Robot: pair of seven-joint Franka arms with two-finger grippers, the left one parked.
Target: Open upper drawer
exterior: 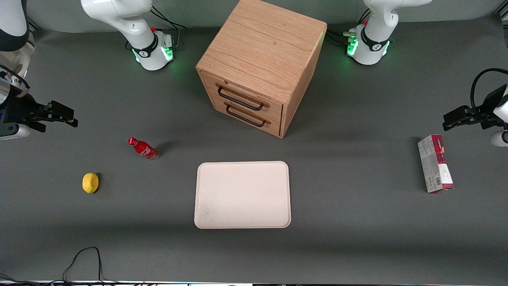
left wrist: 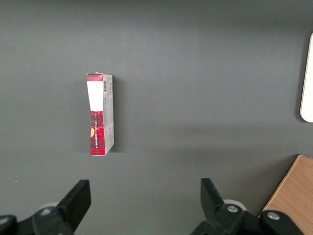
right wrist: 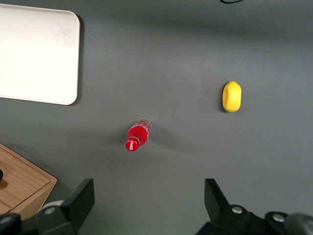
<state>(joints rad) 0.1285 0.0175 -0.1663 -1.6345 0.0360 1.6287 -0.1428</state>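
Observation:
The oak cabinet point(exterior: 262, 59) stands at the middle of the table, farther from the front camera than the tray. Its upper drawer point(exterior: 242, 96) is pushed in flush, with a thin black wire handle point(exterior: 240, 99) on its front panel; the twin lower drawer point(exterior: 247, 115) sits just below it. My right gripper point(exterior: 65, 115) hovers high at the working arm's end of the table, well away from the cabinet, open with nothing between its fingers point(right wrist: 80, 198). In the right wrist view a corner of the cabinet point(right wrist: 22, 183) shows.
A cream tray point(exterior: 242, 194) lies in front of the cabinet, nearer the front camera. A red bottle point(exterior: 143, 149) and a yellow lemon point(exterior: 90, 182) sit toward the working arm's end. A red and grey carton point(exterior: 435, 163) lies toward the parked arm's end.

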